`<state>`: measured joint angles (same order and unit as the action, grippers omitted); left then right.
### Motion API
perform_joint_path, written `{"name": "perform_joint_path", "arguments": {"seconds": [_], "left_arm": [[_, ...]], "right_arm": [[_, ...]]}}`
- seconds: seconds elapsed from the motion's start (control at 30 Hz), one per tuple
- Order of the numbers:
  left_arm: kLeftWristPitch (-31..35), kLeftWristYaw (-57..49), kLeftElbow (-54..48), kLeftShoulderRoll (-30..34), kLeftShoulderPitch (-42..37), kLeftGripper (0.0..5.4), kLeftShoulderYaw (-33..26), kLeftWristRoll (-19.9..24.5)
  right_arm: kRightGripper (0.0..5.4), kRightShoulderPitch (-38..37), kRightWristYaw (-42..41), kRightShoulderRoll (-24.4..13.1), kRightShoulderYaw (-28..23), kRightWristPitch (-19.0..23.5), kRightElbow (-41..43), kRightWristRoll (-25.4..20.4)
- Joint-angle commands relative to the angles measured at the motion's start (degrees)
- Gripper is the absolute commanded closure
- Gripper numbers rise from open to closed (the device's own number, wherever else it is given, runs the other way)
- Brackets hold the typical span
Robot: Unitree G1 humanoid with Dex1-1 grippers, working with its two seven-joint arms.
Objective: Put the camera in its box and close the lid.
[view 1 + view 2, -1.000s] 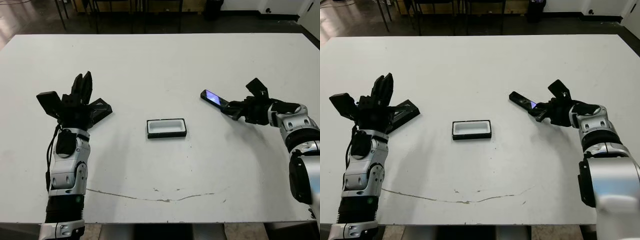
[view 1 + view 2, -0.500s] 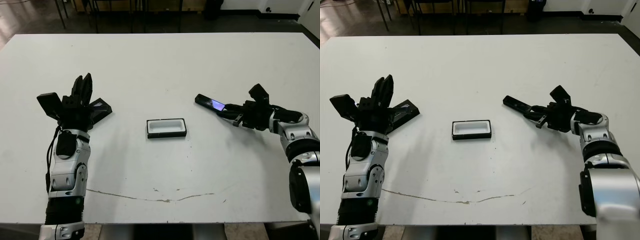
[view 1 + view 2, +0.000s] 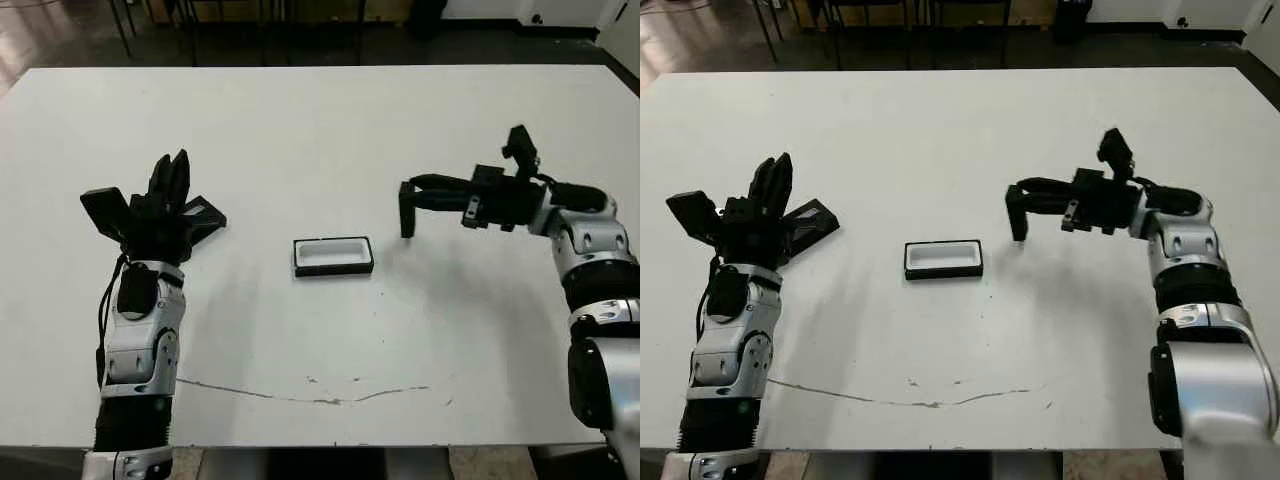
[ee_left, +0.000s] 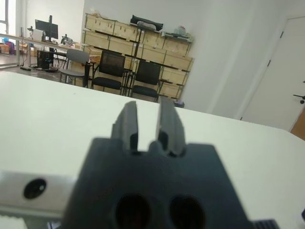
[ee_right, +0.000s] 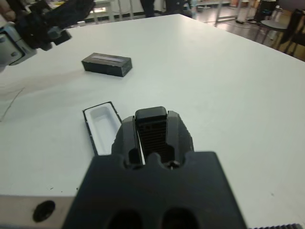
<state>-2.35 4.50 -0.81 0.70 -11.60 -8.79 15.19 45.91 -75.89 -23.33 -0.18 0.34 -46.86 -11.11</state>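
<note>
My right gripper (image 3: 409, 187) is shut on the slim black camera (image 3: 407, 214), which hangs upright above the table, just right of the box and slightly behind it. In the right wrist view the camera (image 5: 151, 128) sits between the two fingers, with the box (image 5: 101, 129) beyond them. The box (image 3: 333, 256) is a shallow black tray with white lining, open, at the table's middle. The lid (image 3: 203, 216) lies flat at the left, beside my left gripper (image 3: 171, 176). That gripper points up with a narrow gap between its fingers (image 4: 128, 120) and nothing in it.
A thin dark scuff line (image 3: 320, 394) runs along the table's front part. Chair legs (image 3: 190, 20) stand beyond the far edge. The left wrist view shows chairs (image 4: 112, 70) and shelves (image 4: 138, 40) past the table.
The right gripper has risen and swung towards the box, turning the camera from pointing left and flat to hanging upright. The left arm has barely moved.
</note>
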Motion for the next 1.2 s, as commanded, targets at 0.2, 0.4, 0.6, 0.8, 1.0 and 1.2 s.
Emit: {"name": "perform_joint_path", "arguments": {"seconds": [0.2,0.4,0.6,0.8,1.0,1.2], "left_arm": [[0.13,0.16,0.97,0.24,0.84,5.40,-0.25,-0.21],[0.29,0.21,0.88,0.19,0.77,5.40,-0.07,-0.31],[0.16,0.09,1.08,0.04,0.72,5.40,0.10,-0.50],[0.11,-0.28,1.20,-0.03,0.73,5.40,0.10,-1.03],[0.11,-0.34,0.89,-0.41,0.90,5.40,0.15,-0.96],[-0.32,-0.18,0.99,-0.51,1.06,5.40,0.10,-1.20]], "right_arm": [[5.40,-1.35,-1.07,0.02,1.82,2.26,1.22,-0.17],[5.40,-2.22,-1.03,-0.33,1.60,2.88,2.33,-0.46],[5.40,-1.88,-1.78,0.64,0.59,1.98,2.57,-2.47],[5.40,1.40,-1.76,1.56,-1.29,0.99,2.15,-5.30],[5.40,5.73,-2.85,2.79,-1.76,0.52,-0.57,-6.21],[5.40,8.09,-4.04,6.51,-1.57,-2.73,-2.88,-6.29]]}}
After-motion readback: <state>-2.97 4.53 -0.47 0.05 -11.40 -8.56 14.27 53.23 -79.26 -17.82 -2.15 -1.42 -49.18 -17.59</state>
